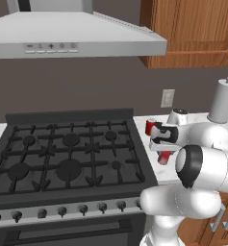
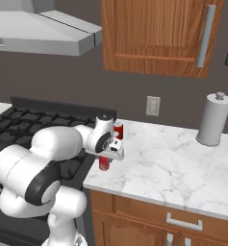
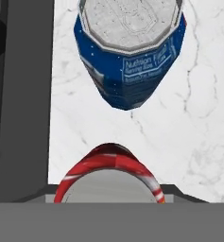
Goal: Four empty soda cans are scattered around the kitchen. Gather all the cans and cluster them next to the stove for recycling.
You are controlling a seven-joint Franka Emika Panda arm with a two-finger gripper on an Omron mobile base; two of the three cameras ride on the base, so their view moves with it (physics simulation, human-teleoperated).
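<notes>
My gripper (image 2: 104,158) closed on red can (image 2: 104,163), held at counter (image 2: 173,163) edge just right of stove (image 1: 67,153). Second can (image 2: 118,130) already standing close behind it. Three gathered, I judge; one left to fetch.

Red can (image 3: 108,172) below blue-sided can (image 3: 130,56) on counter (image 3: 198,142).

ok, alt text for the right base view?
The white arm's gripper is shut on a red soda can at the marble counter's edge beside the stove. Another can stands just behind; a paper towel roll is far right.
</notes>
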